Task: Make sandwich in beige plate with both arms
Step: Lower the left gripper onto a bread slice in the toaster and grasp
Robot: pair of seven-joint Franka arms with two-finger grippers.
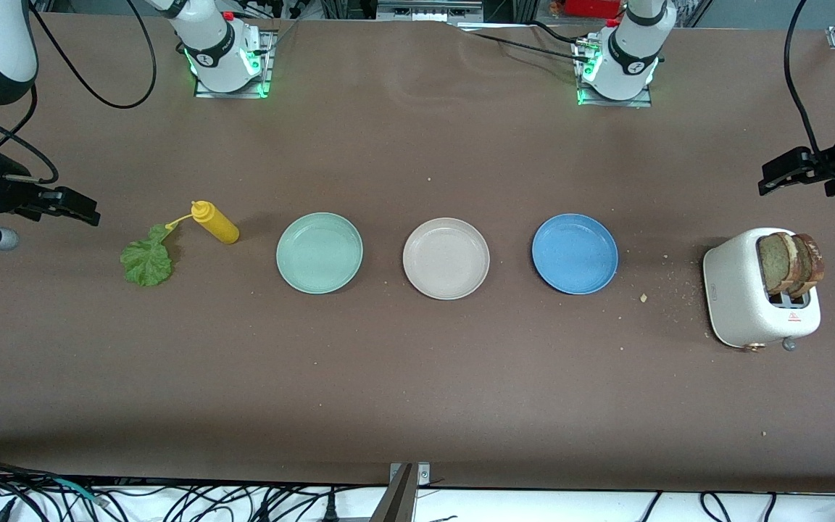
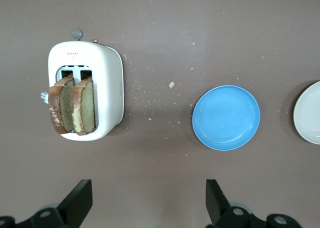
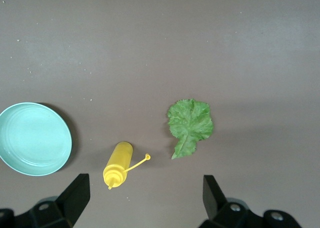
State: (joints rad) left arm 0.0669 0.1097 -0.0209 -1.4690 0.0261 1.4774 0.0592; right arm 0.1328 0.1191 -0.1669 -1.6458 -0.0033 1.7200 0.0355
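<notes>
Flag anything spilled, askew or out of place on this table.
Crumbs are scattered on the table between the blue plate and the toaster. The yellow squeeze bottle stands upright beside the lettuce leaf, its cap hanging open on its strap. The lettuce sits directly on the table.

Three plates in a row mid-table (image 1: 417,406): beige plate (image 1: 446,259) in the middle, mint plate (image 1: 320,253) toward the right arm's end, blue plate (image 1: 575,254) toward the left arm's end. Past the mint plate are a mustard bottle (image 1: 216,222) and lettuce leaf (image 1: 148,259). Past the blue plate stands a toaster (image 1: 751,293) with two bread slices (image 1: 791,263) in its slots.
</notes>
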